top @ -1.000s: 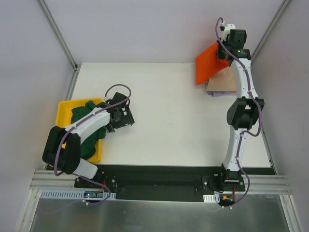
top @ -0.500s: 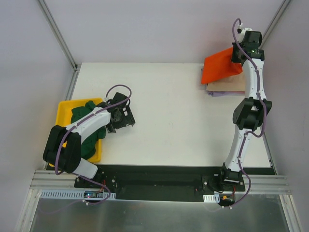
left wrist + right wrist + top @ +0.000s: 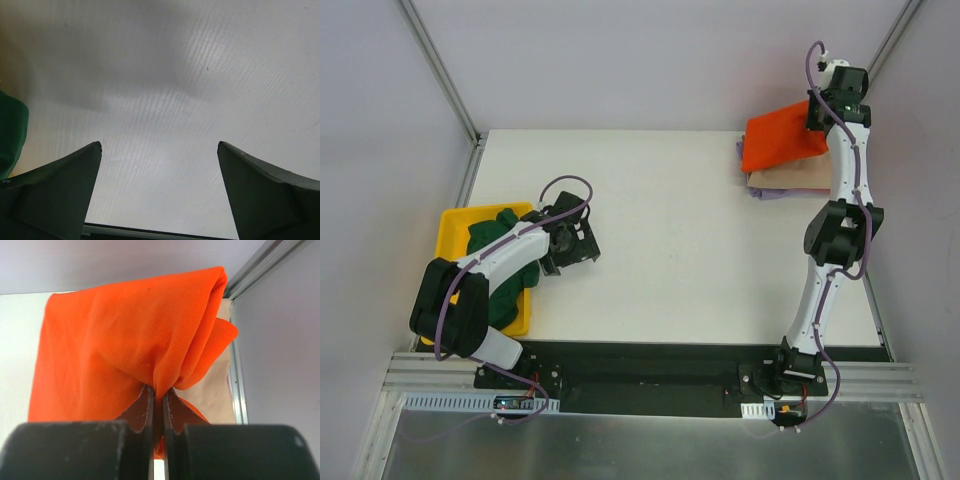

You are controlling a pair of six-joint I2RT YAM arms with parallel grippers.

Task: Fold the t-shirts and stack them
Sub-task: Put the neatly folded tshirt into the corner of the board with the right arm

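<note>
I am clenching my right pincer (image 3: 157, 395) on the orange t-shirt (image 3: 125, 335), over the far right corner of the desk (image 3: 670, 220). The shirt is stretching left from me, above the tan t-shirt (image 3: 788, 178). It is hanging flatter and further right than a second ago. My left pincer (image 3: 159, 150) is waiting released near the green t-shirt (image 3: 498, 232).

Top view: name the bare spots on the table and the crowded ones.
Bare: the table middle, between the left pincer and the right arm. Crowded: far right corner, where the right pincer holds the orange t-shirt over the tan t-shirt; left edge, the yellow tray with the dark green t-shirt.
</note>
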